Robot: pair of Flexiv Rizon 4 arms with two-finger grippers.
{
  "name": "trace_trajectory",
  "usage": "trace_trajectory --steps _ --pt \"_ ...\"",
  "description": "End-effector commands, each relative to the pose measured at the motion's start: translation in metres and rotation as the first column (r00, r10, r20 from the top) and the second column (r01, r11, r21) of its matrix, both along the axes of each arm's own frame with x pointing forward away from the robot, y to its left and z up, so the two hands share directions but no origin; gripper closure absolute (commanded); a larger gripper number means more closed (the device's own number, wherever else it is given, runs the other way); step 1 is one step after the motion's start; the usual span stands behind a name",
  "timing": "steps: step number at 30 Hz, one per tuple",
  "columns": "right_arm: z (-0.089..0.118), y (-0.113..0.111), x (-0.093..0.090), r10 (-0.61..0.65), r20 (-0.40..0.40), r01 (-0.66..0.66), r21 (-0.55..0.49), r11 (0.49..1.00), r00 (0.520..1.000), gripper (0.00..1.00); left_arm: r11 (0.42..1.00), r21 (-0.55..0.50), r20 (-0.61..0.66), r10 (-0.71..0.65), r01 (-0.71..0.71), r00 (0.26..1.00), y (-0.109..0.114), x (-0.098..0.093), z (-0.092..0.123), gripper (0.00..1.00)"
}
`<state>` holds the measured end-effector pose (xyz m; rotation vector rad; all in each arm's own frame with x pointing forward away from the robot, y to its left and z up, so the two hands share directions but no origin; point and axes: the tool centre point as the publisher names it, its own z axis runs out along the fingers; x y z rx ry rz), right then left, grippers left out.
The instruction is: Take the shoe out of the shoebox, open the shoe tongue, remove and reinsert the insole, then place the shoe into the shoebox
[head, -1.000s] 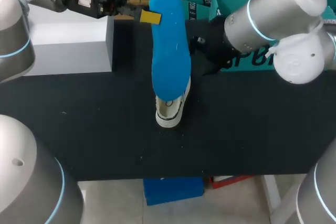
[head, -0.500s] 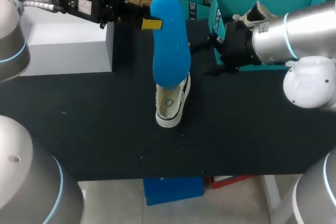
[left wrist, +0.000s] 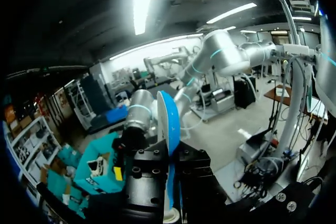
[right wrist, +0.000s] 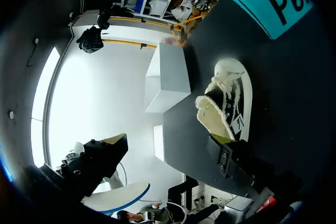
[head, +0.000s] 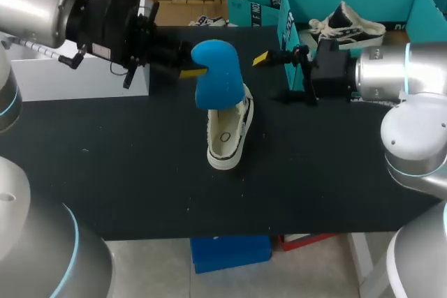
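A white low-top shoe (head: 227,137) stands on the black table (head: 126,172), heel toward the front edge; it shows with its tongue folded out in the right wrist view (right wrist: 229,102). My left gripper (head: 190,71) is shut on a blue insole (head: 216,75), held in the air over the shoe's front; between its fingers the insole (left wrist: 169,129) shows edge-on. My right gripper (head: 264,58) stands open just right of the shoe's toe, nothing between its fingers (right wrist: 223,148). The teal shoebox (head: 293,5) is at the back right.
A second shoe (head: 349,27) lies inside the shoebox. A white box (head: 77,78) stands at the back left, behind my left arm; it is also in the right wrist view (right wrist: 170,77). Bare black table lies in front of the shoe.
My left gripper has turned and tipped the insole from face-up to steeply foreshortened over the shoe. My right gripper has turned almost on the spot, now pointing at the shoe.
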<state>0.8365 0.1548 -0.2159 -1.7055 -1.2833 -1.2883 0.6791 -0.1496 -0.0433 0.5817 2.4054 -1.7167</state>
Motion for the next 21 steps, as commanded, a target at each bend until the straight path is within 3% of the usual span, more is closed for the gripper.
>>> trace_trajectory --steps 1,7,9,10,21 --pt "-0.001 0.001 0.004 0.011 0.089 -0.032 0.245 0.969 0.996 0.0 0.976 -0.122 0.47 0.215 -0.178 0.856 0.01 -0.021 -0.016 1.0" --pt "-0.001 0.001 0.004 0.011 0.089 -0.032 0.245 0.969 0.996 0.0 0.978 -0.114 0.575 0.209 -0.175 0.791 0.014 -0.029 -0.034 1.0" --pt "-0.001 0.001 0.004 0.011 0.089 -0.032 0.245 0.969 0.996 0.0 0.98 -0.099 0.555 0.198 -0.172 0.808 0.014 -0.029 -0.038 1.0" --pt "-0.001 0.001 0.004 0.011 0.089 -0.032 0.245 0.969 0.996 0.0 0.984 -0.074 0.456 0.176 -0.159 0.872 0.014 -0.026 -0.038 1.0" --pt "-0.001 0.001 0.004 0.011 0.089 -0.032 0.245 0.969 0.996 0.0 0.984 -0.074 0.456 0.176 -0.159 0.872 0.014 -0.026 -0.038 1.0"
